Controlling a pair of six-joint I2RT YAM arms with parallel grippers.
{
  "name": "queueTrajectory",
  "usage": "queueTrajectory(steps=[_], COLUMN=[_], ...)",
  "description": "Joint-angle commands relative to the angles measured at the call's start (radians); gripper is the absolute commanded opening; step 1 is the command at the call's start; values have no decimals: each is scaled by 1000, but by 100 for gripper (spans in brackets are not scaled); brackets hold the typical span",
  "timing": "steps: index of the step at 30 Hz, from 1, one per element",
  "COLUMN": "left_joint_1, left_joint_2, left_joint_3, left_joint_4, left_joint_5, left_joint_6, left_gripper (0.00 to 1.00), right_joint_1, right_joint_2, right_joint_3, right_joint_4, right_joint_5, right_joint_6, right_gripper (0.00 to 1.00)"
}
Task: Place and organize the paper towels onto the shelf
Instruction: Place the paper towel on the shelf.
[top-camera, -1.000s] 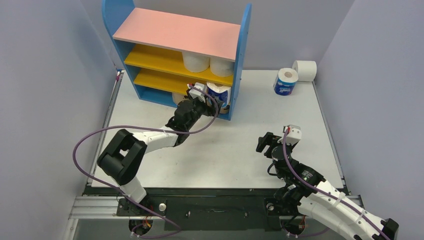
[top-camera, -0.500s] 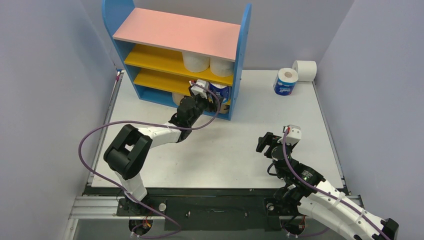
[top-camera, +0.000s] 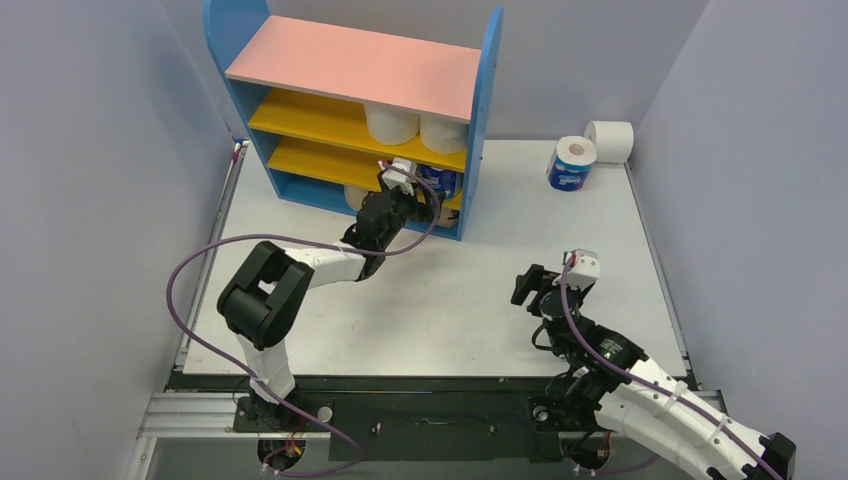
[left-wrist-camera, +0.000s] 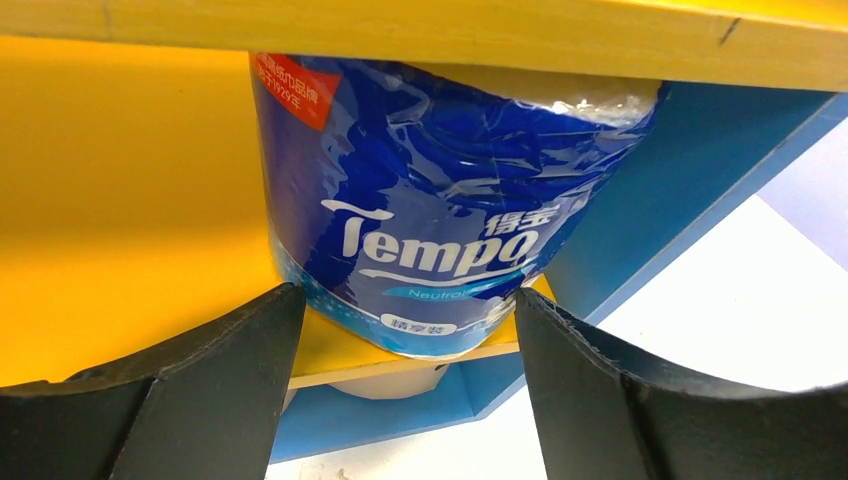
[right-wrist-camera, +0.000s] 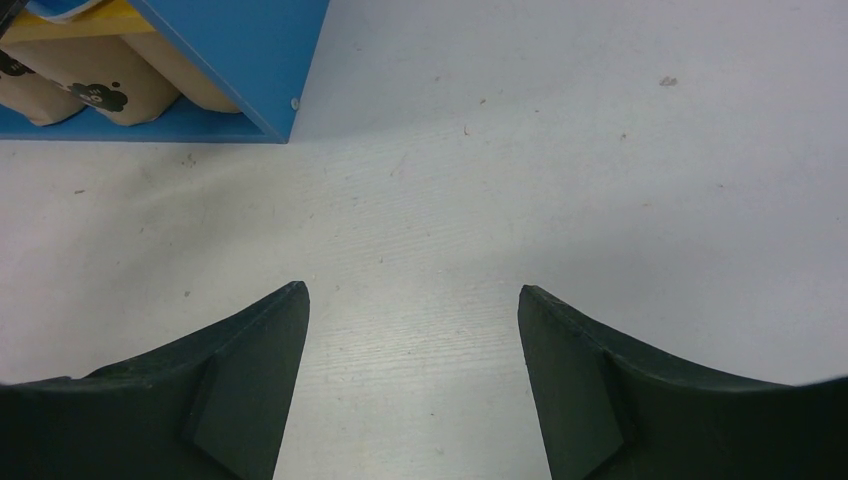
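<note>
1. As my left gripper (left-wrist-camera: 410, 305) flanks the blue-wrapped roll (left-wrist-camera: 440, 200) on the lower yellow shelf (left-wrist-camera: 130, 250), I cannot tell if it grips.
2. I'd let go fully, then withdraw straight.
3. My right gripper (right-wrist-camera: 410, 300) hangs open, empty.

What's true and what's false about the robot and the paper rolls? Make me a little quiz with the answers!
1. The left claw has a blue-wrapped roll between its fingers, standing on the lower yellow board of the shelf. True.
2. The right claw holds a roll. False: it is open and empty above the table.
3. Two white rolls stand on the upper yellow board. True.
4. Every roll is on the shelf. False: a blue roll and a white roll sit on the table.
5. The top board is green. False: it is pink.
</note>
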Motion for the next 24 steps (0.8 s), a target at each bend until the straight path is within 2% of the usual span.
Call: queueTrajectory(steps=[1,24], left_joint_1=[8,9], left_joint_2=[17,56], left_joint_3=[57,105], left_joint_4=[66,62], left_joint_5=[13,27], left_joint_6=[-12,-20], left_gripper=[75,74], right_joint_1=[-5,-5], right_joint_2=[6,10], right_joint_3=[-2,-2], right_joint_4=[23,24], right_joint_5=[27,28], right_joint_6=[-7,-8], right_gripper=[72,72])
